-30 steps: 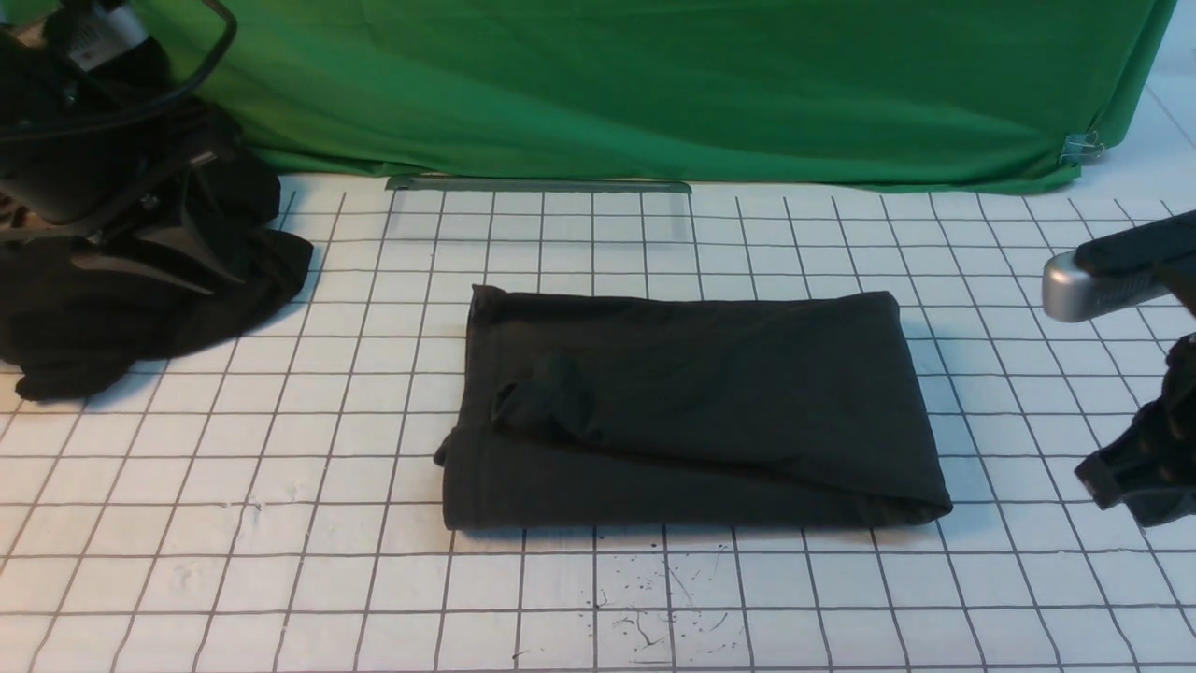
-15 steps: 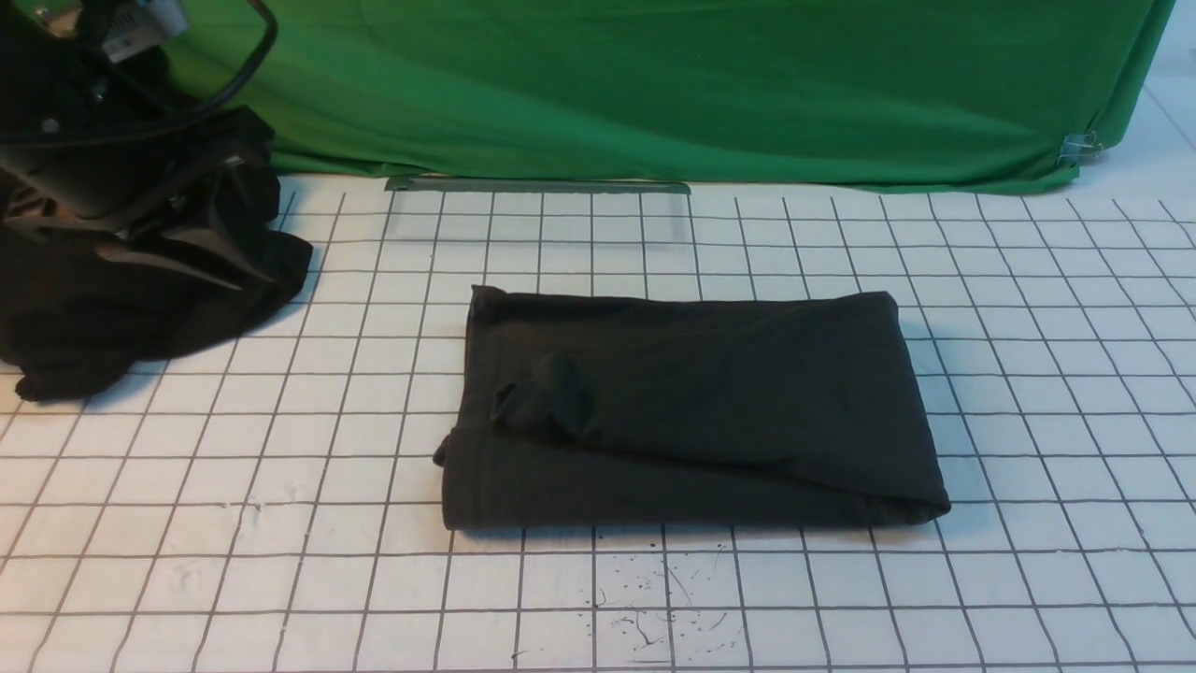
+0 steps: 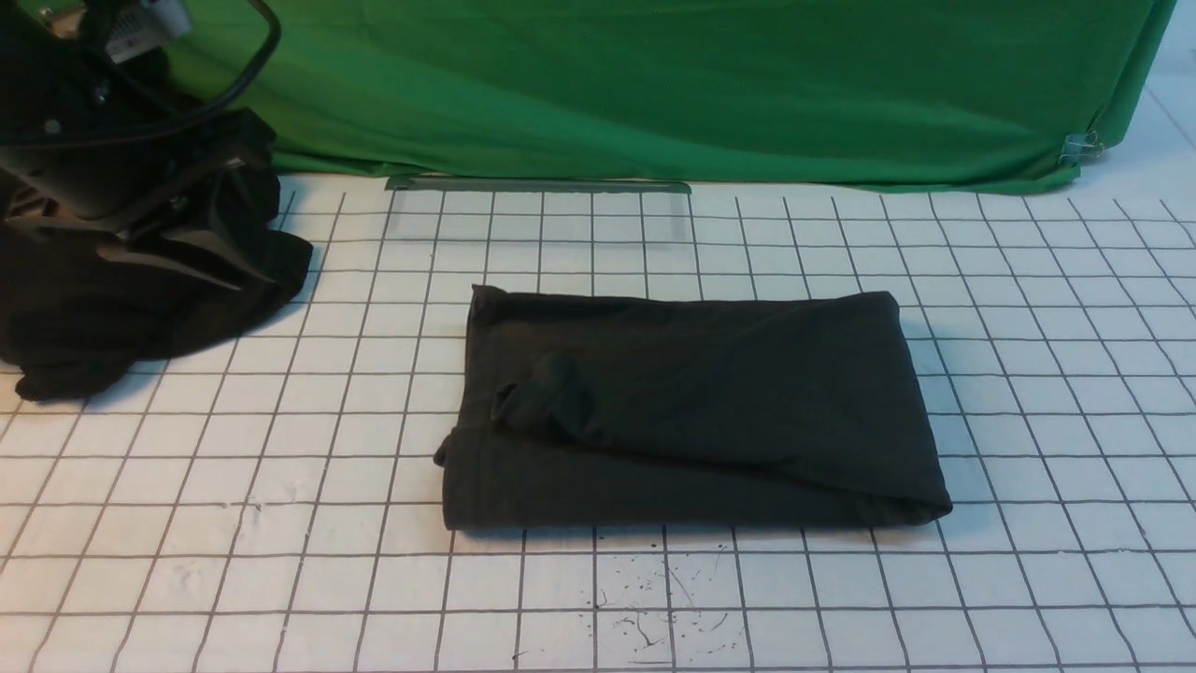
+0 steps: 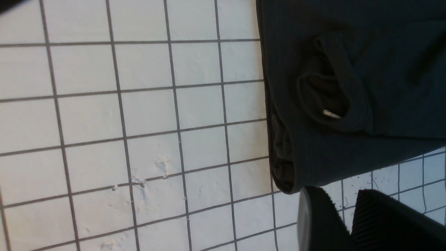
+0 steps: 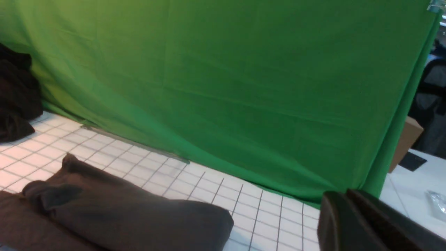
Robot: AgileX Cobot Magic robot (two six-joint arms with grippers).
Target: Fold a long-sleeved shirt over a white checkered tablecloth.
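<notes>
left gripper (image 4: 352, 223): seen in the front view and in the left wrist view, in the latter as two dark ribbed fingers (image 4: 390, 223) lying close together, holding nothing; whether fully closed could not be told. the left arm (image 3: 84, 159) sat raised at the far left of the front view, over the black heap of fabric (image 3: 121, 299).

right gripper (image 5: 366, 226): seen only in the right wrist view, as dark fingers pressed side by side with no gap showing, judged closed and empty. absent from the front view.

long-sleeved shirt (image 3: 687, 411): a folded, roughly rectangular bundle at the middle of the white checkered tablecloth (image 3: 234, 523), long axis running left to right across the robot's front. in the left wrist view its left end lay just beside the left fingers, apart from them. the left arm was judged the nearer; the right camera looked across the bundle from off its right end. fold appeared complete; any coming move was judged a retreat or a tidy of the left end.

material: charcoal knit, soft, finely ribbed, matte. several layers stacked at the left edge (image 4: 282, 167); right end a rounded, plump fold (image 5: 209, 223). a cuff or pocket of loose cloth (image 3: 547, 397) bulged on top near the left end, with a small pale sliver (image 4: 331, 114) inside it.

tablecloth: flat, white, thin dark grid, scuffed, ink specks (image 3: 654, 598) near the front edge.

green cloth (image 3: 673, 84): plain, draped, creased, behind.
</notes>
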